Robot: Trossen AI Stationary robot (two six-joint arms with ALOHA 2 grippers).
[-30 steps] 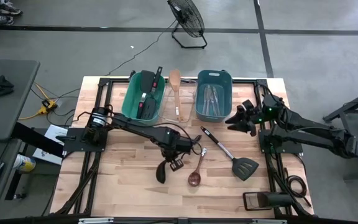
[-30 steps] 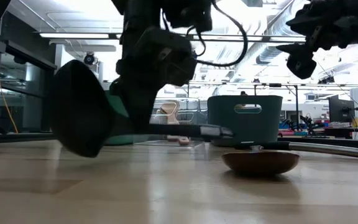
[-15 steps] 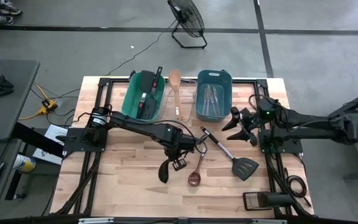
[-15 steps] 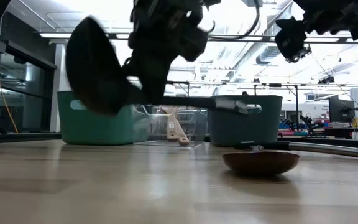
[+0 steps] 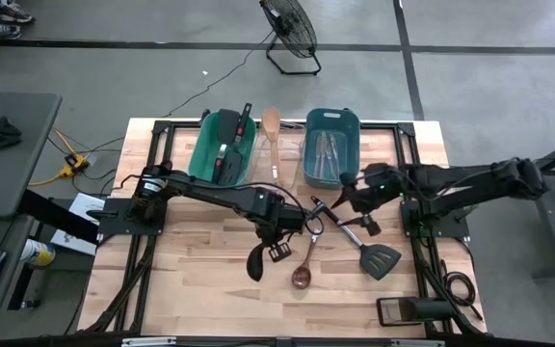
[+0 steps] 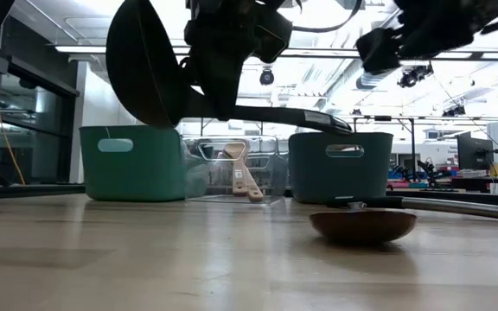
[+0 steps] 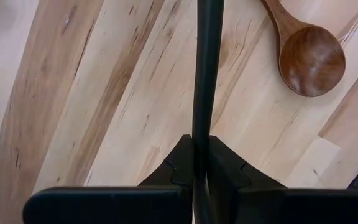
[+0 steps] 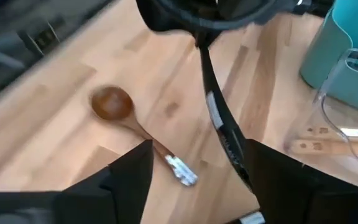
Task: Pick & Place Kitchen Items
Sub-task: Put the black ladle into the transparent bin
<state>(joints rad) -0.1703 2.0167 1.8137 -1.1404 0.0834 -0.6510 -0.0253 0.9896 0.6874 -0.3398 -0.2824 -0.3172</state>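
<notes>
A black ladle [image 5: 255, 262] hangs above the table's middle with my left gripper [image 5: 279, 241] shut on its handle. In the low view its bowl [image 6: 145, 69] is at the left and the handle [image 6: 318, 119] runs right. My right gripper [image 5: 359, 204] stands open above the handle of a black slotted spatula [image 5: 379, 260] that lies flat on the table; its own view shows a black handle running down between its fingers [image 8: 129, 180]. A brown wooden spoon [image 5: 303, 276] lies flat beside the ladle. My left gripper pinches the ladle's handle [image 7: 200, 127] between its two fingers, nearer the bowl than the free end. The fingers point down from above and lie across the handle. The ladle is lifted clear of the table, its free end [image 6: 344, 128] slanting slightly down.
Along the far edge stand a green bin [image 5: 200, 154] with black utensils, a clear bin holding a wooden spoon [image 5: 272, 130], and a blue bin [image 5: 330, 120] with silver cutlery. Bare wood lies at the near left [image 5: 191, 280].
My left gripper has risen, lifting the ladle from low over the table to well clear of it; the bowl end has swung up. My right gripper has swung in from the table's right edge toward the middle, turning as it came, and now hangs over the spatula's handle.
</notes>
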